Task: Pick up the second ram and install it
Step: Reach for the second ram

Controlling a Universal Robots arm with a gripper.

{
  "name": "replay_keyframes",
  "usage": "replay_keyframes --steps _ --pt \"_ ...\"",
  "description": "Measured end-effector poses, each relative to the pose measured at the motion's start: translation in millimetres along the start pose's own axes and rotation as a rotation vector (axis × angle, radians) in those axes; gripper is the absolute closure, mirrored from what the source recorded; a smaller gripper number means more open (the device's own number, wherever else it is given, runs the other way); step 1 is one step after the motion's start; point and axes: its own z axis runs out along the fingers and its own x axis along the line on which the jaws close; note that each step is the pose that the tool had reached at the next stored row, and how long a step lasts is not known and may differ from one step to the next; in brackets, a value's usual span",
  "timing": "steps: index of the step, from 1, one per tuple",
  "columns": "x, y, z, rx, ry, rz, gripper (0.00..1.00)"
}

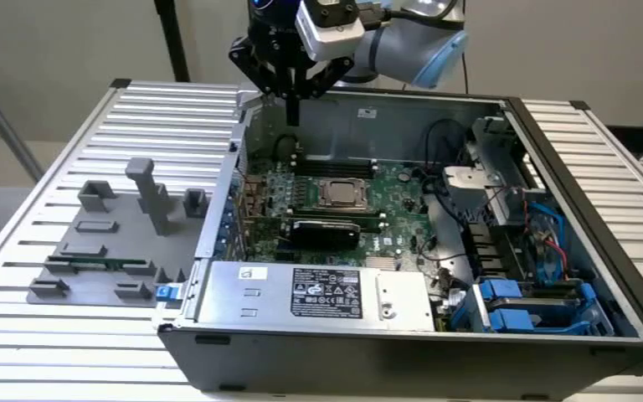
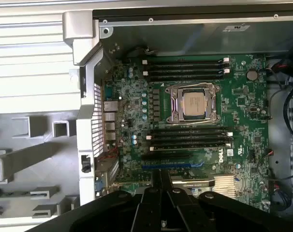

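Exterior view, clock directions taken on that picture.

- Slatted tabletop (image 1: 31,335) carries everything.
- Open case (image 1: 411,368) lies on it, interior facing up. Motherboard (image 1: 400,188) (image 2: 243,125) covers its floor. Power supply (image 1: 311,293) is at 6 o'clock from the board, against the near wall.
- Grey fixture (image 1: 120,243) sits on the tabletop just beside the case, at 9 o'clock from it.
- Arm (image 1: 411,46) comes in at 12 o'clock above the case's far wall.
- Black card (image 1: 324,232) stands at 6 o'clock from the CPU (image 1: 344,194) (image 2: 194,102), just beside it. In the wrist view I see black memory slots on two opposite sides of the CPU; I cannot tell whether any is filled.
- Tool (image 1: 292,109) (image 2: 160,174) hangs over the far corner of the case, at 11 o'clock from the CPU and clear of the board. Its fingers (image 2: 153,203) look pressed together, and I see nothing between them.
- Ram (image 1: 98,262), a thin green stick, lies flat in the fixture near its front edge. It is at 8 o'clock from the tool and well apart from it. Not yet picked up.
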Motion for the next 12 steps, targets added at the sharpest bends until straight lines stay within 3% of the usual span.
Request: replay_keyframes --steps 2,12 --pt "2.3 -0.9 -0.3 0.0004 0.0003 0.0 1.0" --pt "46.3 -17.1 -1.7 -0.0001 -0.0013 0.0 1.0"
